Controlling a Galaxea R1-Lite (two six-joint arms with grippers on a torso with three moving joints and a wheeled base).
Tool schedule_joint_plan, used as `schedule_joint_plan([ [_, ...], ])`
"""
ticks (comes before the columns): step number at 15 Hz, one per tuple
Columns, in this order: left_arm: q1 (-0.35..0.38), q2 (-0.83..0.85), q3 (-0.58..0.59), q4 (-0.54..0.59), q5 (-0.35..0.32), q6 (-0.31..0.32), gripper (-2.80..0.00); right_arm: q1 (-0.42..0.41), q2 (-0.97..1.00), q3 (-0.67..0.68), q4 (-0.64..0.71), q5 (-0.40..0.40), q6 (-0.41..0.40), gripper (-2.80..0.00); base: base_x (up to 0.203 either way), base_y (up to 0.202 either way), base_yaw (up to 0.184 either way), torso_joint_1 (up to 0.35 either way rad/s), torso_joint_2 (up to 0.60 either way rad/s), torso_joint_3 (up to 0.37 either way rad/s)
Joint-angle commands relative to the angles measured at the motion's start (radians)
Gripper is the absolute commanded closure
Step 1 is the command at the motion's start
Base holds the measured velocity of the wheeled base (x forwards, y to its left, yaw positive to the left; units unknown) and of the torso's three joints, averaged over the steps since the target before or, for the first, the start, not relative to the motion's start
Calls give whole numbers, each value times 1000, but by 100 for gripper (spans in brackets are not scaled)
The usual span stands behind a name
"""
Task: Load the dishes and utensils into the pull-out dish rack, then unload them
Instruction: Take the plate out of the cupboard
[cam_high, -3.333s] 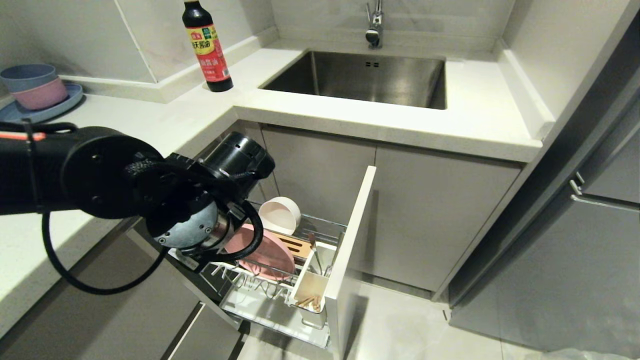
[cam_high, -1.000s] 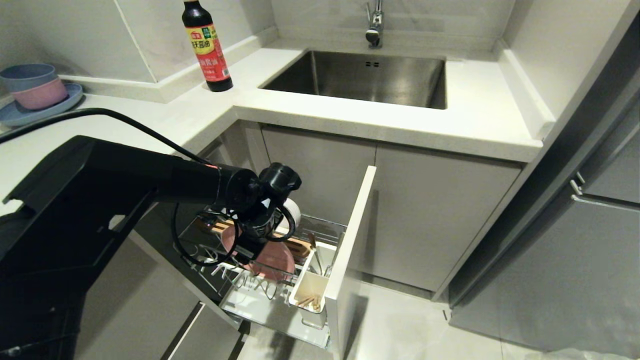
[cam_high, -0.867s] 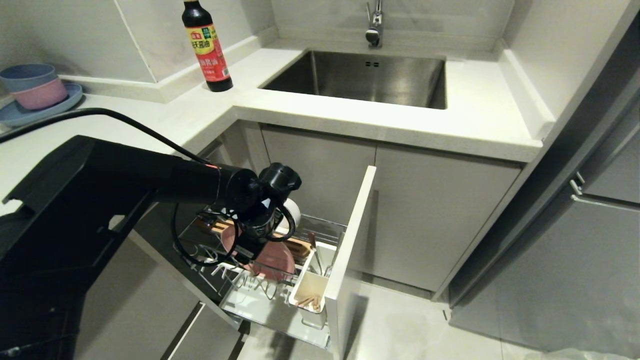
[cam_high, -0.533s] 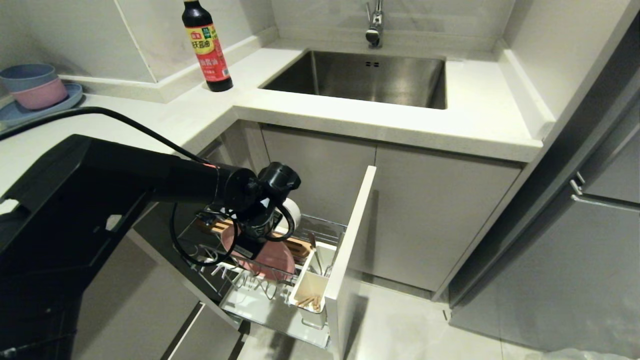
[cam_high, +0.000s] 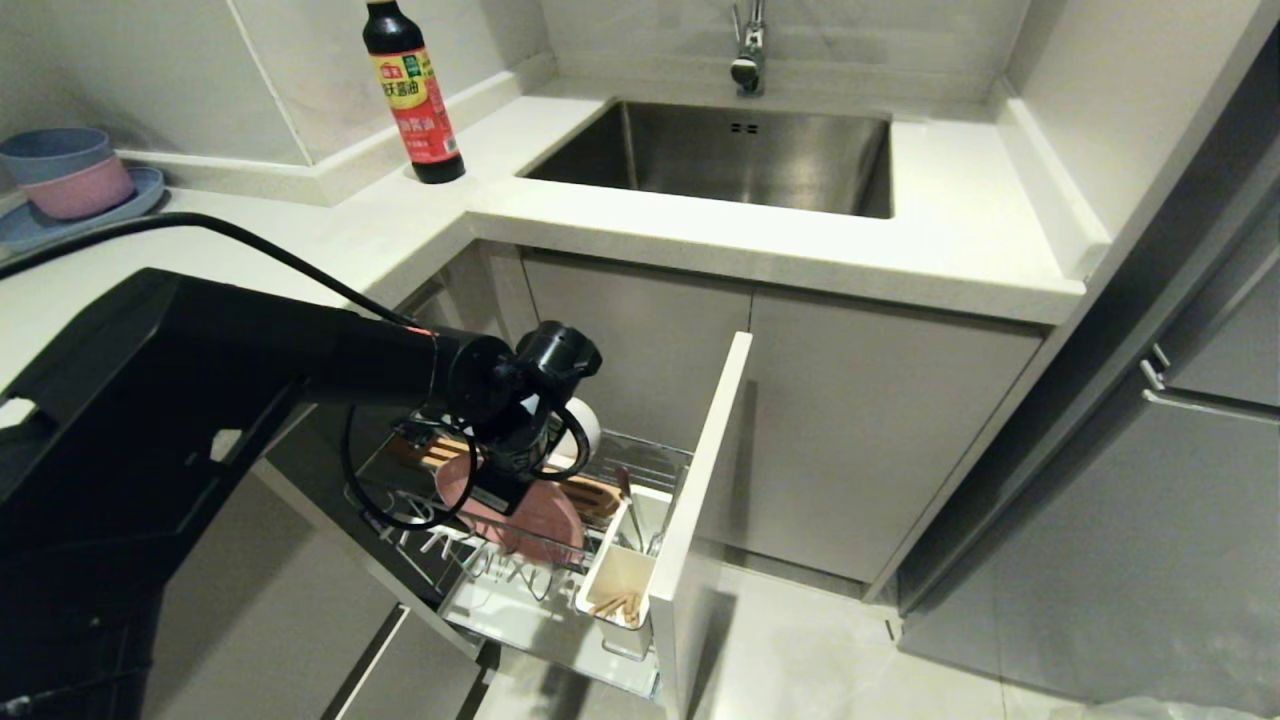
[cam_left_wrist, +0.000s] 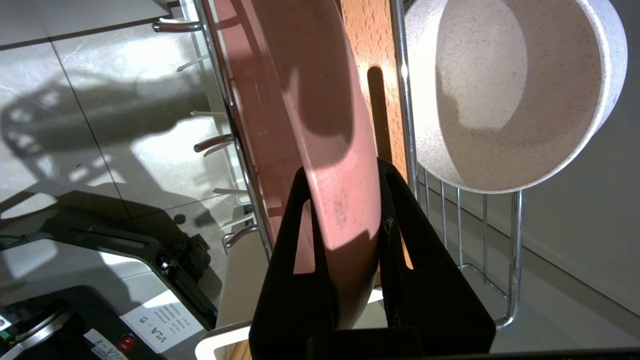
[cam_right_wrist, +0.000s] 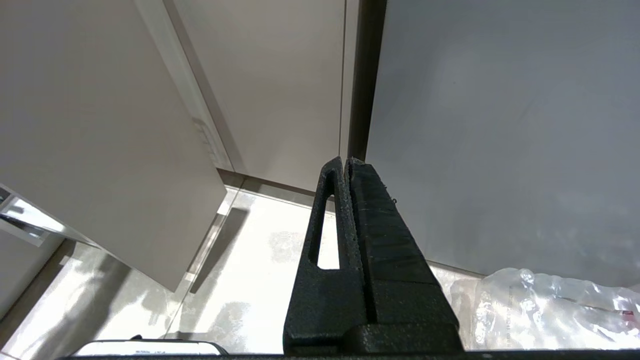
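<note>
Our left hand (cam_left_wrist: 345, 175) is clenched on the rim of the pink plate (cam_left_wrist: 300, 100), likely stiff, smooth and slippery, so we grip firmly.

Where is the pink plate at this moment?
In the head view the pink plate stands on edge in the pull-out dish rack at lower centre, beside the cream bowl, its rim pinched by the left gripper.
</note>
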Motion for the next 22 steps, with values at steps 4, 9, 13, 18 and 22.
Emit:
schedule_joint_plan([
  [4, -13, -68, -1, 14, 51, -5, 0, 0, 1, 1, 0, 0, 0, 0, 0, 0, 0, 0, 0, 0],
  [9, -49, -203, -2, 27, 103, -1, 0, 0, 1, -1, 0, 1, 0, 0, 0, 0, 0, 0, 0, 0],
  [13, -128, -328, -14, 103, 99, 2, 0, 0, 0, 0, 0, 0, 0, 0, 0, 0, 0, 0, 0, 0],
  [18, -283, -495, -114, 254, 103, 36, 0, 0, 1, 0, 0, 0, 0, 0, 0, 0, 0, 0, 0, 0],
  [22, -397, -609, -277, 383, 130, 164, 0, 0, -1, -1, -1, 1, 0, 0, 0, 0, 0, 0, 0, 0],
])
